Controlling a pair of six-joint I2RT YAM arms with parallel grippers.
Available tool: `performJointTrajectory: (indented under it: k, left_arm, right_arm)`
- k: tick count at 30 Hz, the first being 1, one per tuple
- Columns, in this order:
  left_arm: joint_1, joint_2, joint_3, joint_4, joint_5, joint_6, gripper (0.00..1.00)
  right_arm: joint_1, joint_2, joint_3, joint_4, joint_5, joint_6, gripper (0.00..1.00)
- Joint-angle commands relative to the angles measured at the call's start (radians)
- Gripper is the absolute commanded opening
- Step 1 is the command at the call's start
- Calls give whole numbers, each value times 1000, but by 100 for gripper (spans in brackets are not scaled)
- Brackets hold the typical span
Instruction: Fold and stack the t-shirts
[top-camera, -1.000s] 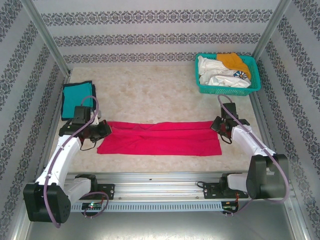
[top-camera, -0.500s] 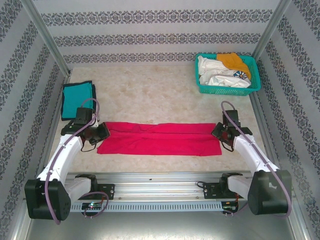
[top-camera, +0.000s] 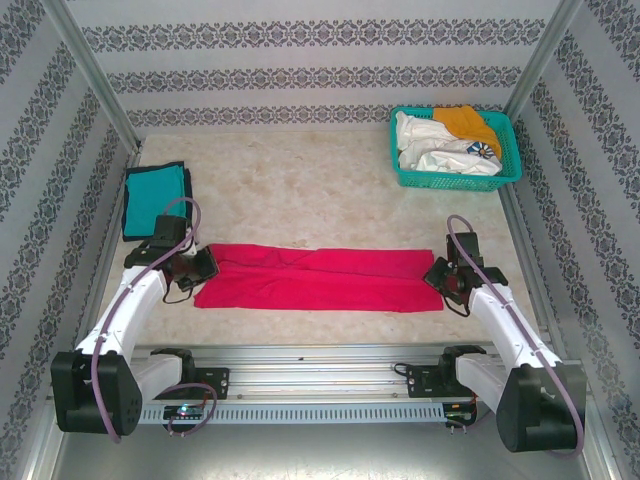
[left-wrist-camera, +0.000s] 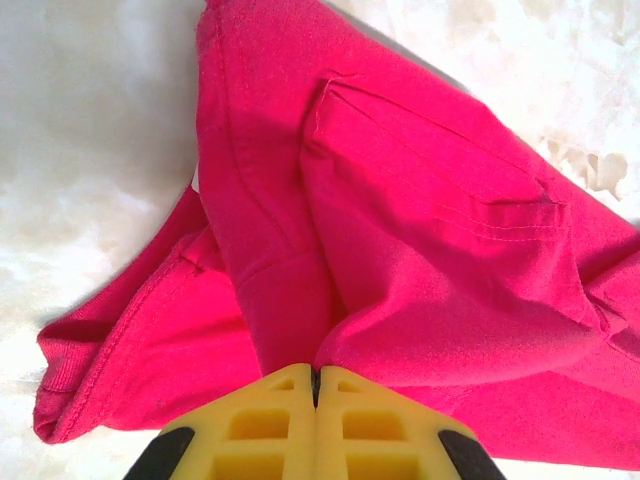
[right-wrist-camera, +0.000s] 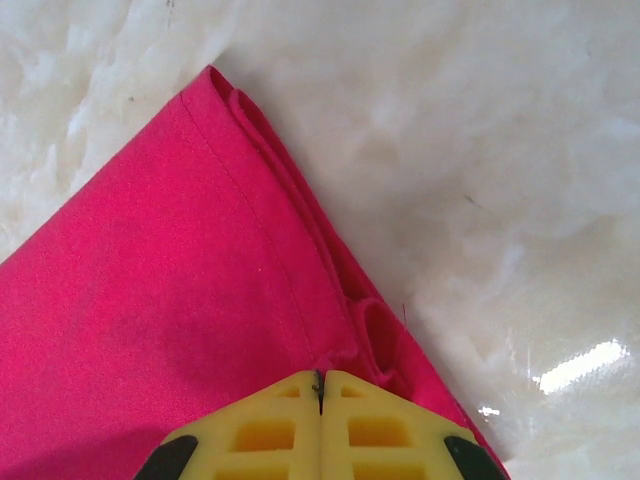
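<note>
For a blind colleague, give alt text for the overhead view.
A pink-red t-shirt, folded into a long strip on a table, is pinched at its ends by the left gripper and right gripper. A folded teal t-shirt lies far left, a basket of clothes far right.

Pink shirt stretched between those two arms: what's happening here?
Two robot arms are folding t-shirts. The pink shirt lies on the table as a long strip, folded lengthwise. Each arm has its jaws shut on one end of it: the left jaws on the left end, the right jaws on the right end. A teal shirt lies folded at the far left. In the basket at the far right sit crumpled white shirts and an orange shirt.
</note>
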Motion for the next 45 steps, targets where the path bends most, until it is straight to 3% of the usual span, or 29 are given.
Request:
performJointTrajectory:
  k: [1, 10, 23, 25, 26, 29, 33, 35, 38, 40, 45]
  left_arm:
    - [8, 0, -12, -3, -28, -20, 0]
    - [8, -14, -20, -9, -32, -29, 0]
    - [8, -51, -130, 46, 37, -127, 0]
    - [8, -49, -142, 52, 32, -142, 1]
    - [8, -52, -144, 51, 24, -149, 10]
    - [8, -78, -128, 32, -9, -151, 53]
    - [4, -135, -75, -10, -63, -161, 85]
    - [-26, -150, -51, 3, -92, -179, 98]
    - [-117, -102, -26, 90, -95, -223, 99]
    - [-187, -40, -23, 162, -94, -267, 94]
    - [-270, 94, -112, 383, -47, -388, 67]
  right_arm:
    - [-9, -33, -19, -48, -9, 21, 0]
    - [-9, -92, -43, -95, 0, 24, 0]
    - [-9, 27, -40, -39, 13, 7, 0]
    - [-9, 12, -37, -46, 10, 0, 15]
    - [-9, -6, -34, -54, 14, -6, 27]
    - [-8, -77, -20, -66, 31, -33, 53]
    - [21, -105, 23, -71, 34, -64, 68]
    - [69, -81, 49, -50, 56, -72, 71]
    - [175, 7, 90, 23, 69, -66, 71]
    - [254, 99, 129, 73, 69, -51, 71]
    - [451, 349, 280, 131, 109, -30, 71]
